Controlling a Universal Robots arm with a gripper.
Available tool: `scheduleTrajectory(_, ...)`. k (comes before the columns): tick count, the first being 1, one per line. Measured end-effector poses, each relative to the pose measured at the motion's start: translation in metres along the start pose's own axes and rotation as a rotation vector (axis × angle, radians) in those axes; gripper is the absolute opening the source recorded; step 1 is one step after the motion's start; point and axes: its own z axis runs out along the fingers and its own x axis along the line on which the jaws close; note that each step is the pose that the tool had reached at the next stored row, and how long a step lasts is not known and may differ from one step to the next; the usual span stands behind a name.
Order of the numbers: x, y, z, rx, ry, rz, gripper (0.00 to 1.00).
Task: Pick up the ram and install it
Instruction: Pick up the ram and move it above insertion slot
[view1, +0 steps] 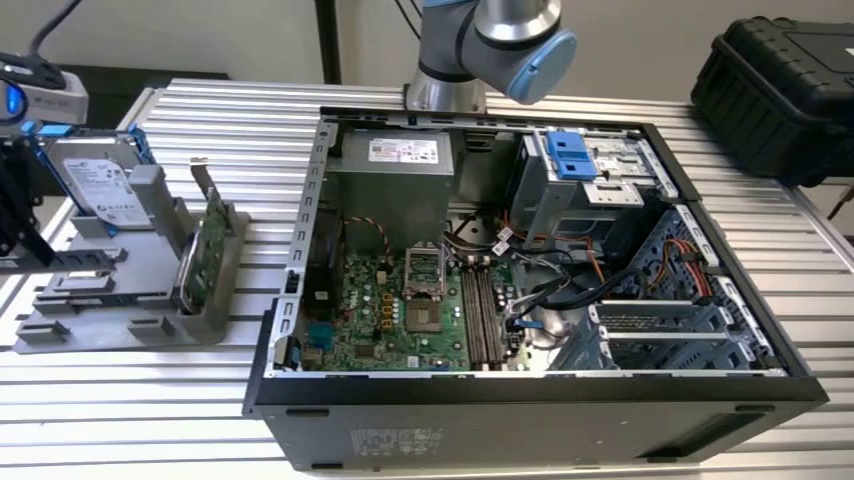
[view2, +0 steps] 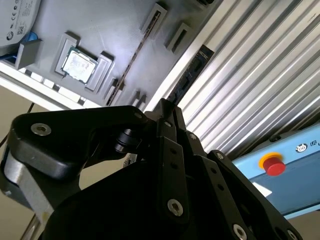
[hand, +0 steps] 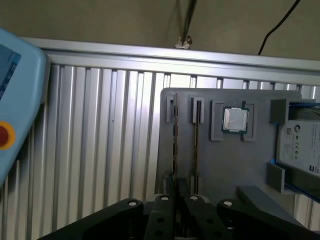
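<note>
Black gripper pinched narrow on thin dark ram at grey moulded tray's edge; ribbed aluminium table; boxy case at tray's three o'clock.

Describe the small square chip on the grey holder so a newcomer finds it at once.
Start at the grey holder on the ribbed metal table. The chip lies flat in a square recess between the narrow slots and the hard drive. It alone is square and silver-topped.

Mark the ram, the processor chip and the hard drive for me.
ram (view2: 191, 71): second wrist view, middle of its dark face.
processor chip (hand: 235, 120): first wrist view, centre of its metal lid.
hard drive (hand: 303, 146): first wrist view, on its labelled face.
</note>
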Motion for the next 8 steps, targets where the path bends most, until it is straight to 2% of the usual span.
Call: scheduleTrajectory(8,0.0000,0.0000,-0.0029,0.0001,0.0000,0.000,0.00)
